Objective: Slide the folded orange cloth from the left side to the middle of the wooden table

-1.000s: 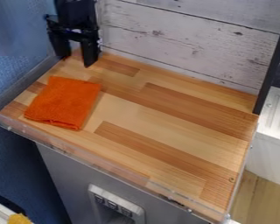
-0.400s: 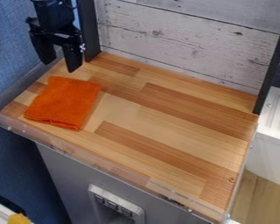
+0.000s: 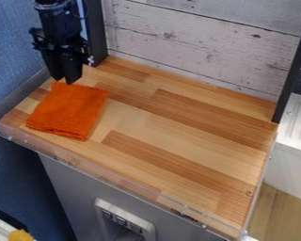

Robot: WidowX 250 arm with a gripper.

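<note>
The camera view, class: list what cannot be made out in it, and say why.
All in the camera view:
Underside of the square orange cloth: hidden by its top.
Whether the black robot gripper touches the cloth: the gripper hides the spot.
Upper part of the black jointed arm: cut off by the top edge.
Full shape of the yellow object: cut off by the bottom edge.
Markings on the pale rectangular panel: too small.

The folded cloth (image 3: 68, 111) looks matt and rough, like terry — the desk (image 3: 197, 141) is smooth, lightly glossy wood. Clear, shiny plastic edging (image 3: 96, 177); weathered-looking, matt wood planks on the wall (image 3: 197, 44).
</note>
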